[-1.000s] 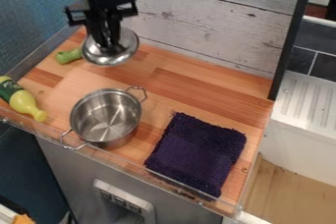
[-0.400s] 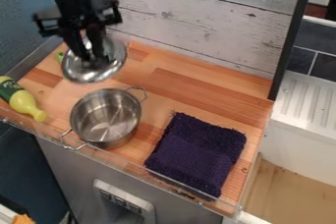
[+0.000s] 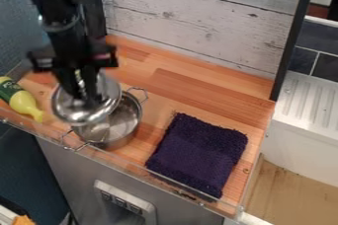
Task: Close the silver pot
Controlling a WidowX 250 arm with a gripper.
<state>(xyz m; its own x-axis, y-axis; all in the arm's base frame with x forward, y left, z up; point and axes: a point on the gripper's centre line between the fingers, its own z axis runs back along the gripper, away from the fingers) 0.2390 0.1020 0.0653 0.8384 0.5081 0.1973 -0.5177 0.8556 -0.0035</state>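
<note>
The silver pot (image 3: 127,120) is standing upright on the wooden desk (image 3: 182,91), close to its front edge and toward the left part of the camera view. It is having a round shape and a shiny metal wall, and its inside is showing bright and darker streaks of reflection. One wire handle (image 3: 145,93) is sticking out at the far right side of the rim, and another one is sticking out at the near left side. The lid (image 3: 64,106) is also round, silver and shiny, and it is hiding the upper left part of the opening from the camera. The right and near parts of the opening are showing beside it.

The end effector (image 3: 87,101) is pinching the lid at its top and is pointing down. The pot is lying below the end effector and a little to the right of it in the view, so the lid is hanging off-centre, more to the left. Whether the lid is touching the rim, I cannot tell. A dark purple cloth (image 3: 198,155) is lying to the right of the pot, and a yellow-green bottle (image 3: 23,103) is lying to the left.
</note>
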